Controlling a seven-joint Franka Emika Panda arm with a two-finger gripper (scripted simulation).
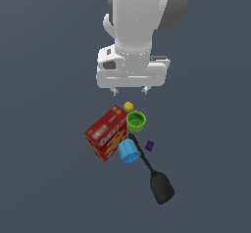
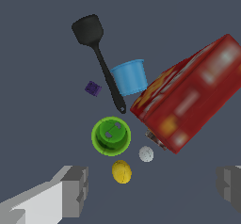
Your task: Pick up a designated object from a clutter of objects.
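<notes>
the yellow lump (image 2: 122,171) is lying on the floor at the near edge of the pile, just beside the green cup (image 2: 111,135) and close to a corner of the red box (image 2: 188,100); in the exterior view the yellow lump (image 1: 128,106) is seen almost directly under the gripper (image 1: 130,89). it is not being touched by anything. a small white ball (image 2: 146,154) is sitting just beside it in the wrist view, between it and the box. the blue cup (image 2: 129,76), the black spatula (image 2: 100,54) and the purple block (image 2: 92,88) are lying farther off, beyond the green cup.

the gripper is being held above the pile with its jaws spread wide and nothing between them. the approach step is judged to be in hand. for the next move, a straight descent is called for, with the lump centred between the fingers (image 2: 70,190) and the green cup and white ball kept outside them before closing.
</notes>
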